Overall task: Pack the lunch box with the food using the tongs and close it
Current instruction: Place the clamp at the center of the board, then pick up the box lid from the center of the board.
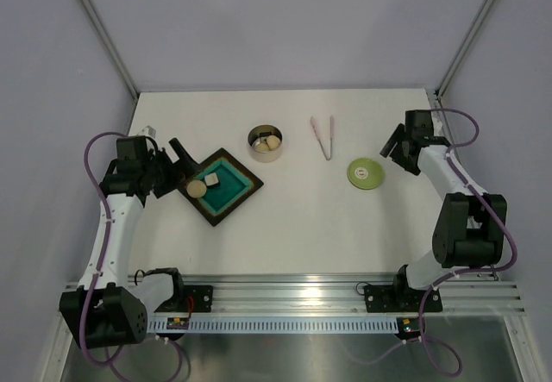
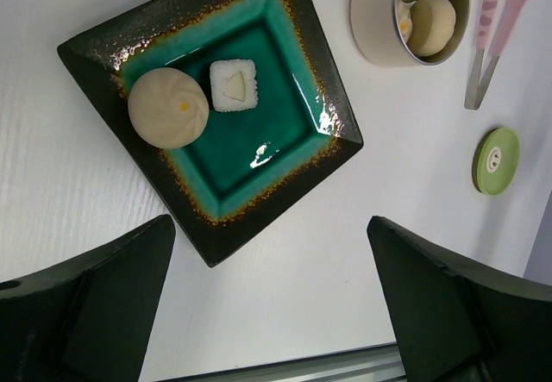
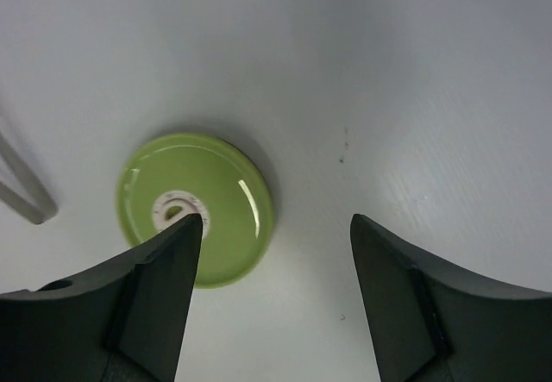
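The lunch box (image 1: 266,143) is a round steel tin standing open at the back middle of the table, with beige food (image 2: 431,24) inside it. Its green lid (image 1: 366,174) lies flat to the right, and in the right wrist view the lid (image 3: 196,209) sits partly under my right gripper's left finger. The pink tongs (image 1: 323,136) lie loose on the table between tin and lid. A beige ball (image 2: 168,108) and a pale cube (image 2: 234,84) rest in the tray. My left gripper (image 2: 269,222) hovers open beside the tray's corner. My right gripper (image 3: 275,220) is open and empty above the table.
The dark square tray (image 1: 237,207) with a teal inside sits at the left, turned like a diamond. Grey walls close in the table on the left, back and right. A metal rail runs along the near edge by the arm bases.
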Controlling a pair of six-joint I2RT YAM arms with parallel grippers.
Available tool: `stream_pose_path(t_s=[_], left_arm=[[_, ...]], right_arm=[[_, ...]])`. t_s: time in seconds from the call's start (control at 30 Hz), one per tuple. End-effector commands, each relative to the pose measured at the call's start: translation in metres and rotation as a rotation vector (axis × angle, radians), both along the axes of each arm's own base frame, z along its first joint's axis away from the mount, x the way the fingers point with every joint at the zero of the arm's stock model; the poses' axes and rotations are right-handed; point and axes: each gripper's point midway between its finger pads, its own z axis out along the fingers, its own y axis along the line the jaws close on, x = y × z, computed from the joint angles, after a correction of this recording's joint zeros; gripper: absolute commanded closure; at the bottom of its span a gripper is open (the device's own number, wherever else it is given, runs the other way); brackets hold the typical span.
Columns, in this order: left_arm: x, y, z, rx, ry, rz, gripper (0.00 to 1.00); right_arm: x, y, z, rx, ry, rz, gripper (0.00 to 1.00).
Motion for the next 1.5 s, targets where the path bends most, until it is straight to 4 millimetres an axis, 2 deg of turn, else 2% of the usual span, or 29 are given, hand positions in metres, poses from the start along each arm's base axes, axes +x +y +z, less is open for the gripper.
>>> stream_pose_path(t_s=[0.0,0.1,0.13,0.2,0.3,0.5,0.67,0.73,0.77,0.8,0.83,0.87,0.9,1.0,1.1,1.27,1.3,1.33,1.37,1.4,1.43,1.47], left_arm=[[0.01,-0.008,0.018,-0.028,-0.072,-0.038,0.01],[0.009,-0.008,0.016,-0.026,-0.068,-0.035,0.01],[0.008,-0.008,0.014,-0.03,-0.063,-0.029,0.01],[0.008,-0.009,0.014,-0.035,-0.068,-0.026,0.01],[0.008,-0.008,0.018,-0.032,-0.084,-0.018,0.01],[0.008,-0.008,0.016,-0.033,-0.072,-0.019,0.01],[0.016,-0.019,0.016,-0.063,-0.079,-0.039,0.01],[0.026,-0.026,0.021,-0.047,-0.084,-0.055,0.01],[0.031,-0.025,0.022,-0.025,-0.085,-0.043,0.01],[0.035,-0.036,0.019,-0.022,-0.065,-0.071,0.01],[0.042,-0.039,0.029,-0.022,-0.086,-0.075,0.01],[0.048,-0.041,0.03,-0.015,-0.085,-0.07,0.01],[0.053,-0.044,0.028,-0.016,-0.074,-0.073,0.01],[0.074,-0.045,0.039,-0.031,-0.109,-0.046,0.01],[0.096,-0.051,0.04,-0.056,-0.1,-0.056,0.01],[0.142,-0.068,0.041,-0.132,-0.09,-0.083,0.01],[0.148,-0.07,0.041,-0.14,-0.088,-0.088,0.01],[0.153,-0.075,0.041,-0.15,-0.083,-0.1,0.01],[0.16,-0.08,0.029,-0.149,-0.052,-0.11,0.01],[0.17,-0.084,0.039,-0.151,-0.074,-0.119,0.01],[0.175,-0.089,0.038,-0.154,-0.071,-0.127,0.01],[0.183,-0.095,0.022,-0.155,-0.035,-0.135,0.01]], right_arm=[[-0.01,0.002,-0.024,0.098,0.017,-0.052,0.24],[-0.014,-0.003,-0.041,0.14,0.022,-0.075,0.36],[-0.017,-0.004,-0.05,0.162,0.045,-0.082,0.39],[-0.013,-0.003,-0.056,0.188,0.022,-0.091,0.42],[-0.01,0.007,-0.064,0.251,0.01,-0.071,0.48],[-0.008,0.016,-0.083,0.302,0.03,-0.056,0.52],[-0.006,0.022,-0.096,0.334,0.053,-0.042,0.53],[-0.004,0.023,-0.097,0.343,0.048,-0.042,0.59],[-0.004,0.023,-0.096,0.342,0.045,-0.042,0.72],[-0.005,0.023,-0.097,0.34,0.045,-0.045,0.78],[-0.005,0.021,-0.094,0.332,0.035,-0.054,0.85],[-0.006,0.02,-0.093,0.326,0.034,-0.057,0.95],[-0.009,0.019,-0.093,0.322,0.037,-0.058,0.99],[-0.012,0.018,-0.083,0.306,0.022,-0.05,1.0],[-0.018,0.018,-0.078,0.296,0.02,-0.035,1.0],[-0.027,0.022,-0.054,0.292,-0.02,0.005,1.0],[-0.032,0.023,-0.054,0.296,-0.009,0.006,1.0],[-0.034,0.024,-0.045,0.296,-0.031,0.018,1.0],[-0.036,0.025,-0.042,0.3,-0.036,0.021,1.0],[-0.041,0.028,-0.036,0.307,-0.048,0.034,1.0],[-0.044,0.029,-0.035,0.312,-0.048,0.038,1.0],[-0.048,0.031,-0.034,0.317,-0.042,0.04,1.0]])
